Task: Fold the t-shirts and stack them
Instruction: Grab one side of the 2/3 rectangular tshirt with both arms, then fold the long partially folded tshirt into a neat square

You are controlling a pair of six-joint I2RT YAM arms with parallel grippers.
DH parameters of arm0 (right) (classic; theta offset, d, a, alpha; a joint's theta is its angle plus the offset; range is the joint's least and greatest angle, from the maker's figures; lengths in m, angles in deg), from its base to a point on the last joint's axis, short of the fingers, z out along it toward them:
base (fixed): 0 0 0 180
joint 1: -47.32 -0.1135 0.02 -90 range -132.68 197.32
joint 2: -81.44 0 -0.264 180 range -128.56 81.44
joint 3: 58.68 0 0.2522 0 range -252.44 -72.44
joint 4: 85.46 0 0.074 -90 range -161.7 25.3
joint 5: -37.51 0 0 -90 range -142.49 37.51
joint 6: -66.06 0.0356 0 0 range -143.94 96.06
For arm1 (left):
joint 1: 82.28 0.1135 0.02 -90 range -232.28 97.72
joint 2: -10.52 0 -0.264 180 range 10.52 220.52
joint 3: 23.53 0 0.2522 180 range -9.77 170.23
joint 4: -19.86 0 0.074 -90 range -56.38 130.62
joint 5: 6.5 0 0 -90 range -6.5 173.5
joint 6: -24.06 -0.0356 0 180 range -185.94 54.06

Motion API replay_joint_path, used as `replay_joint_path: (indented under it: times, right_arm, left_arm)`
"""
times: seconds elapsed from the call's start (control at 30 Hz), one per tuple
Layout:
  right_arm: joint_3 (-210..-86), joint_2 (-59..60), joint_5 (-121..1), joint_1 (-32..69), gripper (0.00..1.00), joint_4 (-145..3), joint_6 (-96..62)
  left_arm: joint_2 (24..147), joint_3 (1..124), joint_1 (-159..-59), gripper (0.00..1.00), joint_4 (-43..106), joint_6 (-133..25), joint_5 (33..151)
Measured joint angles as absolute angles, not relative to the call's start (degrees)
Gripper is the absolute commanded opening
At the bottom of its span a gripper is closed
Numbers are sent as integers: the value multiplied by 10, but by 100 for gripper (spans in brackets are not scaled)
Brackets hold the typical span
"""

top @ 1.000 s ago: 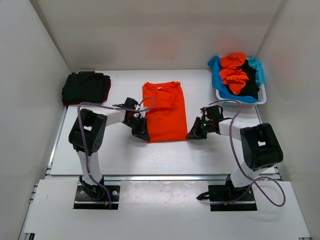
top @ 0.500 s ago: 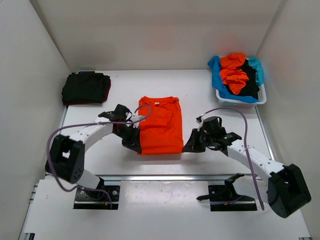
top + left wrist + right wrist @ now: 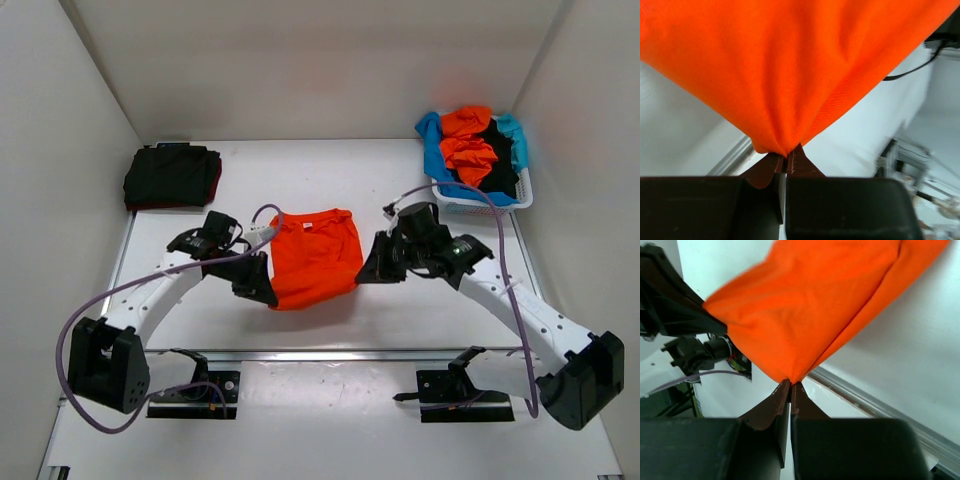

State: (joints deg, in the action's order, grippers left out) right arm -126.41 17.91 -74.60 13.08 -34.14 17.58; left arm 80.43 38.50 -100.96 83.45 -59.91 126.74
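Two corners of orange t-shirt (image 3: 312, 260) pinched, left fingers (image 3: 776, 165) clenched on one, right fingers (image 3: 781, 396) on other

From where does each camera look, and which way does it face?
Top external: above and behind, facing down at the table; left arm and right arm show.
Left wrist: on the left arm, facing along the left end effector, shut on the orange t-shirt.
Right wrist: same, right end effector.
All share that shirt.

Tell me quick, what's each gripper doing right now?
Left gripper: closed, pinching the left side of the orange t-shirt.
Right gripper: closed, pinching the right side of the same shirt.
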Motion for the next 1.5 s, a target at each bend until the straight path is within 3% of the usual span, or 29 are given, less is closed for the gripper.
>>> replay_joint_path:
  times: [0.4, 0.57, 1.2, 1.5]
  right_arm:
    - [-1392, -26, -799, 216, 0, -379, 133]
    - [-1498, -122, -827, 242, 0, -396, 113]
    - [-1748, -378, -835, 297, 0, -393, 80]
    - [-1761, -407, -812, 316, 0, -399, 87]
  left_arm:
    - [1034, 587, -882, 4, 866, -586, 1346]
    - [1111, 637, -861, 4, 863, -565, 1367]
    - [1307, 813, -836, 9, 708, -408, 1402]
    - [1402, 924, -848, 10, 677, -390, 1388]
